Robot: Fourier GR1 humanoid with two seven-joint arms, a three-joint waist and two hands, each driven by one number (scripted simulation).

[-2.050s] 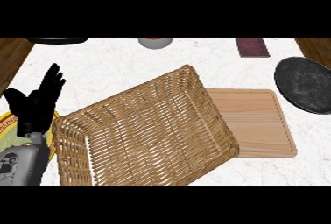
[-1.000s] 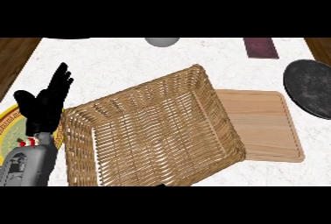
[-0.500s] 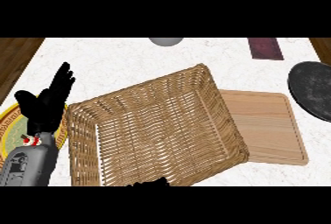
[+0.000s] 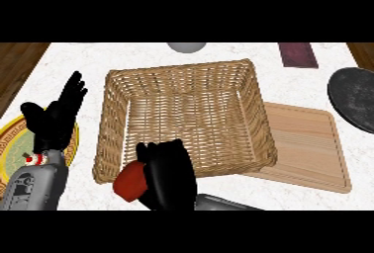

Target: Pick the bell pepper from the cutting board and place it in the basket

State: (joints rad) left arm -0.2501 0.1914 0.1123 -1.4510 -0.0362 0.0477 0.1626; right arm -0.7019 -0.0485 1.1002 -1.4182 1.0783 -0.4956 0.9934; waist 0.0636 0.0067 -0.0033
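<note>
A red bell pepper (image 4: 130, 182) hangs at the near left corner of the woven basket (image 4: 116, 123), just over its front rim. My right hand (image 4: 169, 175) comes up from the lower edge and is curled against the pepper's right side, holding it. Part of the pepper is hidden behind the hand. The wooden cutting board (image 4: 310, 143) lies right of the basket, tucked partly under it, with nothing on its visible surface. At the left, my left hand (image 4: 55, 118) rests open with fingers up, apart from the basket.
A yellow plate (image 4: 13, 141) lies under my left forearm at the left edge. A black round pan (image 4: 354, 99) sits at the right edge. A grey bowl (image 4: 187, 46) and a dark red block (image 4: 298, 53) stand at the back.
My right hand has risen into view from the lower edge with the red pepper, reaching the basket's front rim. The basket now shows more square-on. The left hand has stayed still.
</note>
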